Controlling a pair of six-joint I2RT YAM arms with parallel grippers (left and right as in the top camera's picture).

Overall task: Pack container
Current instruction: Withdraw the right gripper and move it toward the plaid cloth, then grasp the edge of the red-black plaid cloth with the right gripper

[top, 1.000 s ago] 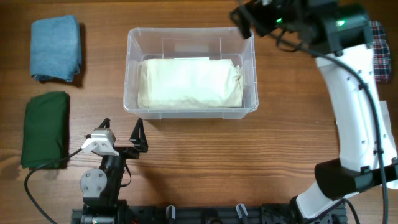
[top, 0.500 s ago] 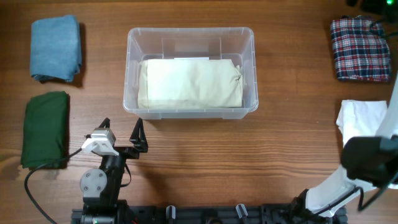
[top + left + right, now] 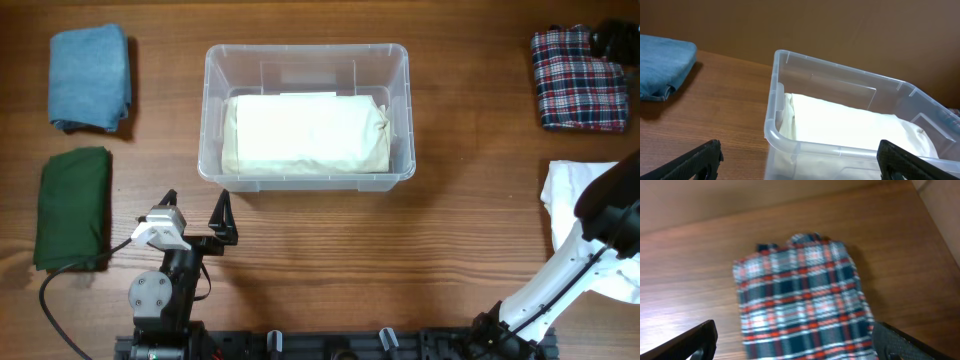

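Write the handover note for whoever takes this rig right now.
Left gripper: open, empty, on the near side of the container.
Right gripper: open, empty, above the plaid cloth at far right.
Done: a cream cloth lies folded in the container.
Left: the plaid cloth and white cloth on the right, blue cloth and green cloth on the left, all outside the container.
Likely next: grasp the plaid cloth.
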